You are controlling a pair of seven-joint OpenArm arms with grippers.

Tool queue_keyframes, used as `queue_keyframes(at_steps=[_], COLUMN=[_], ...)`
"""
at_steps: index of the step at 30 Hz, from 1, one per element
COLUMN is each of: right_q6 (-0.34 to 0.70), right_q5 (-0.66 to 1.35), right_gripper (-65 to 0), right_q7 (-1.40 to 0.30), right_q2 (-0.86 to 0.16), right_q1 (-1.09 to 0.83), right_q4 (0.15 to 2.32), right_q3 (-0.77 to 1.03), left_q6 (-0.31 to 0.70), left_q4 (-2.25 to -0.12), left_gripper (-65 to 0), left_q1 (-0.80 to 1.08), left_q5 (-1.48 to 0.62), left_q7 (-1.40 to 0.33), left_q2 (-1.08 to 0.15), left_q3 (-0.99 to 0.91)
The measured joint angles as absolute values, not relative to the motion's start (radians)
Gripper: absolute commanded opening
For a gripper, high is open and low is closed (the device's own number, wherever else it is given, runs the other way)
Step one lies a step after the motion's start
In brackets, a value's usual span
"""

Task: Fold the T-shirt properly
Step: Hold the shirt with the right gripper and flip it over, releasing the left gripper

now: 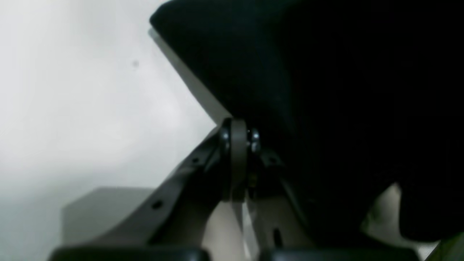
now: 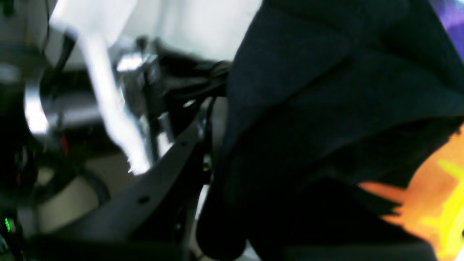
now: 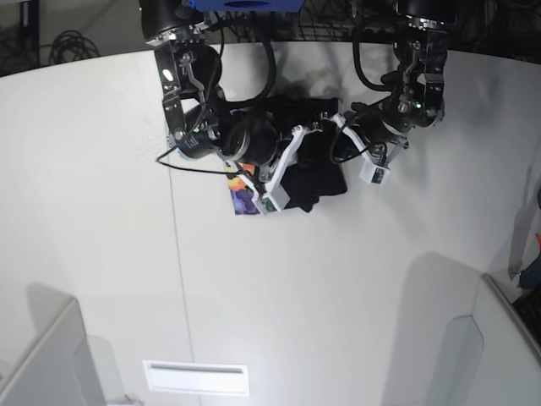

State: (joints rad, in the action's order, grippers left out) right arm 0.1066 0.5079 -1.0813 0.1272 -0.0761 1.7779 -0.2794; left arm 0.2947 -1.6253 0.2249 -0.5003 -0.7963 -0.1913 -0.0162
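The black T-shirt [image 3: 314, 173] hangs bunched between my two arms at the back of the white table [image 3: 338, 288]. A corner of its orange and purple print [image 3: 243, 200] shows at the bundle's left. In the left wrist view my left gripper [image 1: 237, 132] is shut, its tips pinching the edge of the black T-shirt [image 1: 326, 90], which fills the right of that view. In the right wrist view my right gripper [image 2: 214, 119] is shut on the T-shirt [image 2: 326, 108]. Folds cover one finger there, and the orange-yellow print [image 2: 431, 203] shows at the lower right.
A seam [image 3: 182, 279] runs down the table. A white rectangular plate [image 3: 196, 378] lies near the front edge. Grey box shapes stand at the front left [image 3: 42, 364] and front right [image 3: 499, 347]. Cables [image 3: 72, 42] lie behind the table.
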Motion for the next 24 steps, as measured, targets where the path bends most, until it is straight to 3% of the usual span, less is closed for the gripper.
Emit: queue_keyframes(at_steps=[7, 10, 14, 17, 24], right_q6=[0.078, 0.078, 0.075, 0.075, 0.075], right_q5=[0.506, 0.506, 0.533, 0.579, 0.576], right_gripper=[-65.0, -65.0, -64.2, -51.9, -32.6], right_q7=[-1.057, -1.056, -1.053, -1.054, -1.061], right_q2=[0.122, 0.122, 0.122, 0.122, 0.122], right_q1=[-0.076, -0.081, -0.081, -0.079, -0.067], right_q4=[1.778, 1.774, 1.744, 1.740, 1.740], right_q3=[-0.279, -0.280, -0.279, -0.280, -0.282], left_q6=[0.292, 0.291, 0.287, 0.349, 0.519], left_q4=[-1.674, -1.723, -1.814, -1.864, -1.870], left_gripper=[-65.0, -65.0, -65.0, -65.0, -65.0], left_q1=[0.268, 0.317, 0.356, 0.383, 0.459], left_q5=[-0.496, -0.481, -0.462, -0.475, -0.461], left_q7=[-0.809, -0.838, -0.997, -1.022, -1.030], left_q2=[-0.213, -0.205, -0.218, -0.213, -0.221], left_q3=[-0.019, -0.111, -0.226, -0.332, -0.542])
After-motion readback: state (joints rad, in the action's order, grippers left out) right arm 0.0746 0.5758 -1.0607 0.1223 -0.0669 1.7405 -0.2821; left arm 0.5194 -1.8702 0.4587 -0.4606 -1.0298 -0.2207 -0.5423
